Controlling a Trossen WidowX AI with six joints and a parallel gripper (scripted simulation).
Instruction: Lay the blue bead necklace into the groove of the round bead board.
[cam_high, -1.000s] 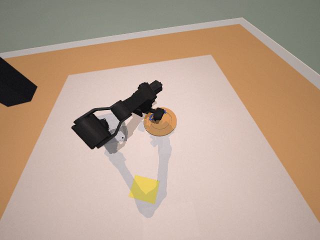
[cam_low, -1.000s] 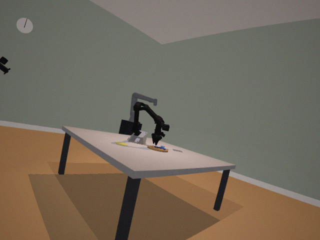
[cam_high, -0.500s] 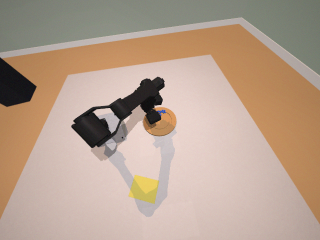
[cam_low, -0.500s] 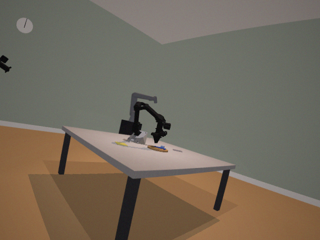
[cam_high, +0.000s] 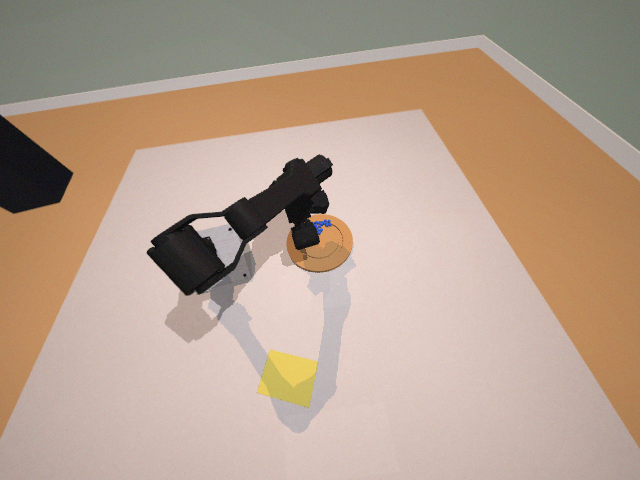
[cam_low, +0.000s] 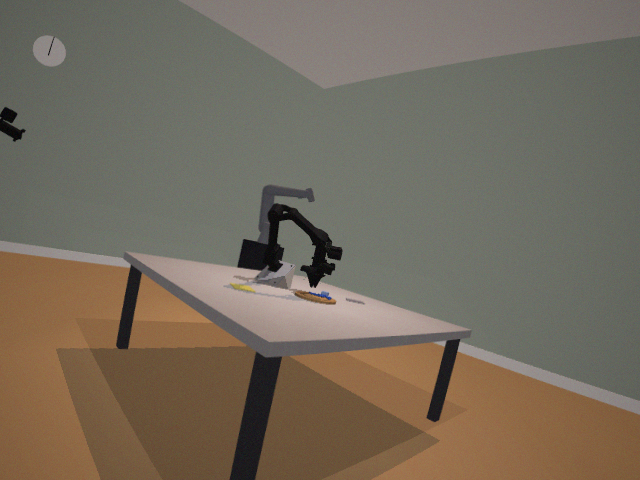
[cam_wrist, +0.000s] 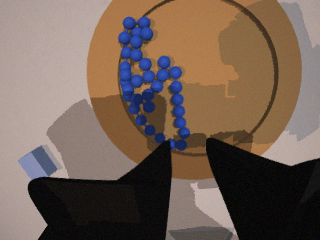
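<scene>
The round orange board (cam_high: 336, 259) (cam_low: 320, 298) (cam_wrist: 104, 70) lies flat, with a thin dark ring groove (cam_wrist: 276, 75). The blue bead necklace (cam_high: 318, 225) (cam_wrist: 163, 75) lies bunched on its left part in the wrist view. Its outer beads follow the groove's left and lower-left side. Another strand runs inside the ring down to the lower groove, where the two strands meet. My gripper (cam_low: 313, 285) (cam_wrist: 188, 146) is partly open and empty above the board's edge. The left fingertip overlaps the view of the lowest beads, just beside them. The top view does not show the fingertips clearly.
A small light-blue block (cam_wrist: 37, 162) lies off the board's lower left in the wrist view. A yellow square (cam_high: 287, 377) (cam_low: 242, 287) lies farther away on the table. A thin grey piece (cam_low: 355, 300) lies beyond the board.
</scene>
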